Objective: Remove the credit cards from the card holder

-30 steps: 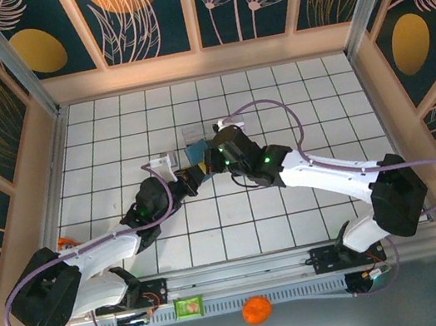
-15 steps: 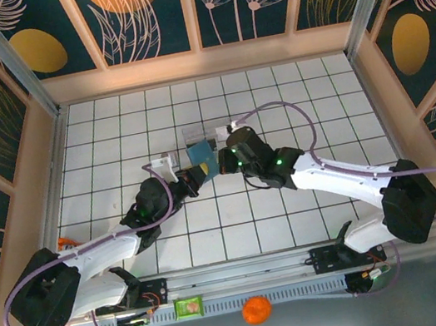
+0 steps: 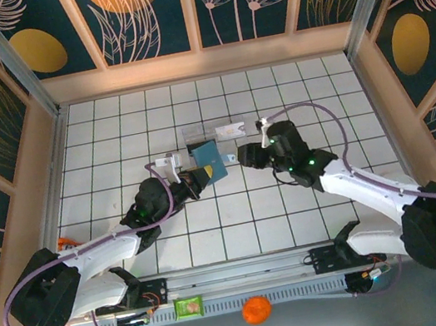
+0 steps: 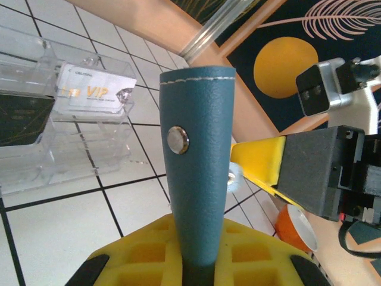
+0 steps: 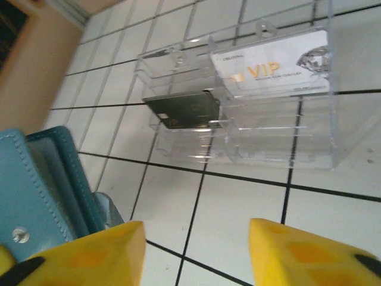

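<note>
Two credit cards [image 3: 232,130] lie in the clear tray [image 3: 194,133] as seen from above. Just nearer the arms, the left gripper [image 3: 196,175] is clamped on the card holder [image 3: 211,162], lifting it tilted off the tiled table [image 3: 295,217]. The right gripper [image 3: 243,157] hangs just beside the holder, not touching it.

Over to the left wrist: the card holder [image 4: 199,190] stands upright between that gripper's blocky yellow fingers [image 4: 149,250]. It's pebbled teal leather with pale stitching along the top and a round metal snap [image 4: 177,140] on its face.

Now the right wrist: the right gripper [image 5: 193,253] has its jaws apart with nothing between them. The card holder [image 5: 36,190] sits at the left edge with its panels slightly parted, and I can't tell if a card is left inside. The tray is rigid, stepped and see-through, carrying a glossy white VIP card [image 5: 271,65] and a dark card [image 5: 181,110].

If one remains, I'd come in edge-on, pinch the exposed end and pull straight along the slot while the left holds firm. Slick thin plastic slips easily.
</note>
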